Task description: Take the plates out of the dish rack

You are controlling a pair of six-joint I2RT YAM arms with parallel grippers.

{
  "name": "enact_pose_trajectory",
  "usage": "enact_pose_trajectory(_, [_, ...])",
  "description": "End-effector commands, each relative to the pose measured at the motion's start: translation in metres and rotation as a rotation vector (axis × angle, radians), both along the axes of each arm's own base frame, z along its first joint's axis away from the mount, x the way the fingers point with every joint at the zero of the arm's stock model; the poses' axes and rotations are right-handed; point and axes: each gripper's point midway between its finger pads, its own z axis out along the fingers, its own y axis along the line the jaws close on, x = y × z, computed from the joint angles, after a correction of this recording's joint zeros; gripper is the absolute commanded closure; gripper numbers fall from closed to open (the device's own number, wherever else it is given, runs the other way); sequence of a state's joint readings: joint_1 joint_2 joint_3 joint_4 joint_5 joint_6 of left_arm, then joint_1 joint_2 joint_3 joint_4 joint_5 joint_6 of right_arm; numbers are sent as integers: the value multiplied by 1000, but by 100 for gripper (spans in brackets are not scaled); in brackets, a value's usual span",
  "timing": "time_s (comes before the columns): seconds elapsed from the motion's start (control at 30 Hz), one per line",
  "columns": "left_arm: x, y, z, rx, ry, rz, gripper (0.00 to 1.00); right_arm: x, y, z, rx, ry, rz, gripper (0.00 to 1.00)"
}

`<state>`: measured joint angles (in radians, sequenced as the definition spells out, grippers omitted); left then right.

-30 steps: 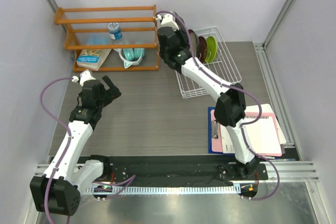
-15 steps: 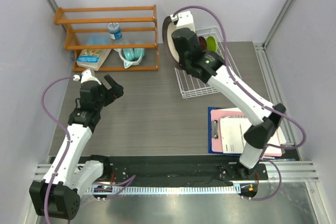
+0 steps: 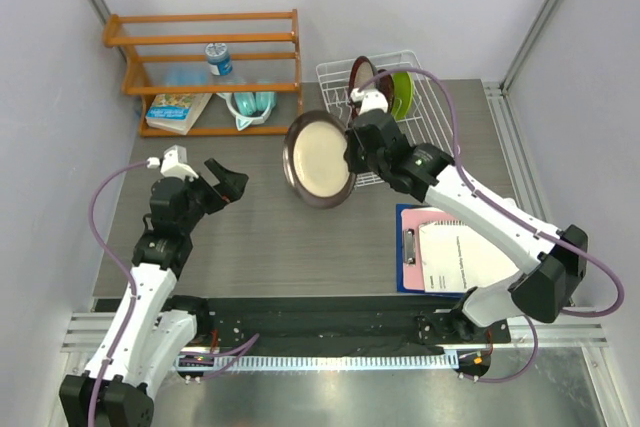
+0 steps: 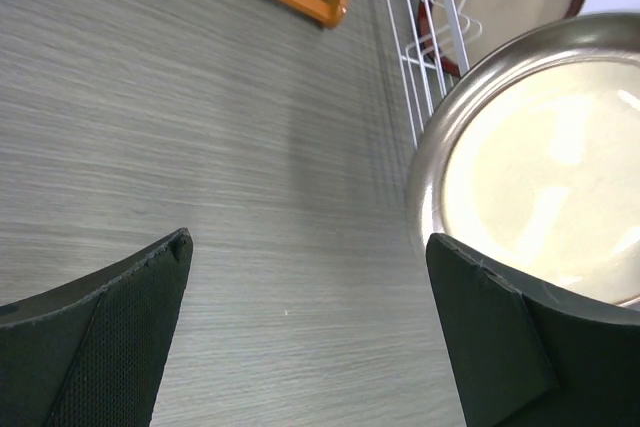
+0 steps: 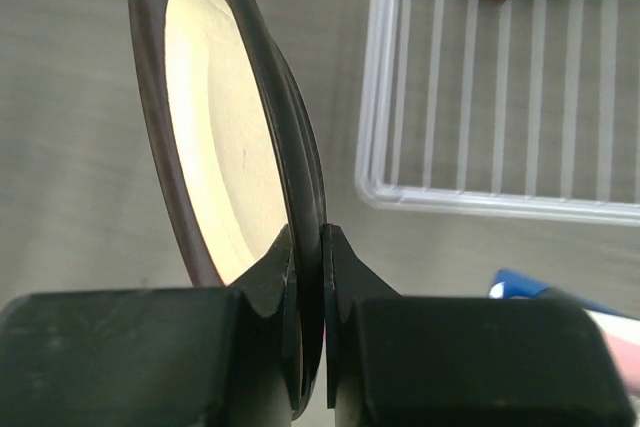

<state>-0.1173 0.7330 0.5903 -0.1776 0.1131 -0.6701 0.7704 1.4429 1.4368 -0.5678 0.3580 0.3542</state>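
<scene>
My right gripper (image 3: 350, 155) is shut on the rim of a grey-rimmed plate with a cream centre (image 3: 320, 159), held on edge in the air left of the white wire dish rack (image 3: 435, 122). From the right wrist, both fingers pinch the plate (image 5: 215, 147) at its lower edge, gripper (image 5: 310, 247). In the rack stand a maroon-rimmed plate (image 3: 362, 74), a dark red one (image 3: 384, 90) and a lime green one (image 3: 403, 90). My left gripper (image 3: 228, 179) hangs open over bare table, left of the held plate (image 4: 560, 167); nothing lies between its fingers, gripper (image 4: 310, 317).
An orange wooden shelf (image 3: 210, 19) stands at the back left with a bottle (image 3: 218, 57), a book (image 3: 178, 110) and a teal item (image 3: 250, 105). A blue clipboard with papers (image 3: 465, 257) lies at the right, near the front of the rack.
The right arm has lifted the grey-rimmed plate out of the rack and swung it left and nearer, over the table. The left gripper has drifted slightly right, staying open.
</scene>
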Motion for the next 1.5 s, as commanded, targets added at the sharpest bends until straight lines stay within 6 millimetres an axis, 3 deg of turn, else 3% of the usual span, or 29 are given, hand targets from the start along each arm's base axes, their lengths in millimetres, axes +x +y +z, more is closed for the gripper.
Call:
enact_pose_trajectory(0.0, [0, -22, 13, -85, -101, -110, 1, -17, 37, 99, 489, -162, 100, 99])
enact_pose_trajectory(0.03, [2, -25, 20, -109, -134, -121, 0, -21, 37, 100, 511, -156, 113, 99])
enact_pose_trajectory(0.33, [2, -52, 1, -219, -125, -253, 1, -35, 61, 62, 652, -37, 178, 99])
enact_pose_trajectory(0.47, [1, -58, 7, -262, -178, -284, 5, -42, 76, 56, 730, 4, 242, 99])
enact_pose_trajectory(0.63, [-3, -60, 8, -276, -203, -300, 30, -50, 84, 49, 812, 48, 282, 99])
enact_pose_trajectory(0.67, [-3, -60, 7, -276, -200, -299, 42, -48, 84, 48, 825, 55, 279, 99])
enact_pose_trajectory(0.73, [-3, -60, 5, -275, -198, -299, 52, -51, 87, 45, 859, 75, 302, 99])
enact_pose_trajectory(0.77, [-4, -60, 3, -275, -191, -301, 66, -51, 87, 43, 864, 83, 303, 99])
enact_pose_trajectory(0.83, [-6, -60, -2, -273, -174, -301, 73, -49, 86, 42, 874, 88, 310, 99])
enact_pose_trajectory(0.93, [-6, -59, -11, -259, -150, -294, 95, -49, 84, 43, 892, 96, 326, 99])
enact_pose_trajectory(0.97, [-7, -58, -15, -255, -133, -290, 100, -48, 84, 43, 893, 96, 330, 99])
enact_pose_trajectory(1.1, [-5, -52, -20, -224, -115, -256, 100, -47, 82, 40, 889, 101, 328, 99])
enact_pose_trajectory(1.23, [-2, -44, -19, -180, -93, -213, 100, -43, 78, 29, 850, 110, 308, 77])
enact_pose_trajectory(1.33, [-1, -36, -14, -155, -90, -172, 100, -36, 70, 17, 818, 112, 264, 40])
enact_pose_trajectory(1.47, [1, -25, -14, -120, -66, -109, 100, -25, 56, 4, 780, 119, 208, 29])
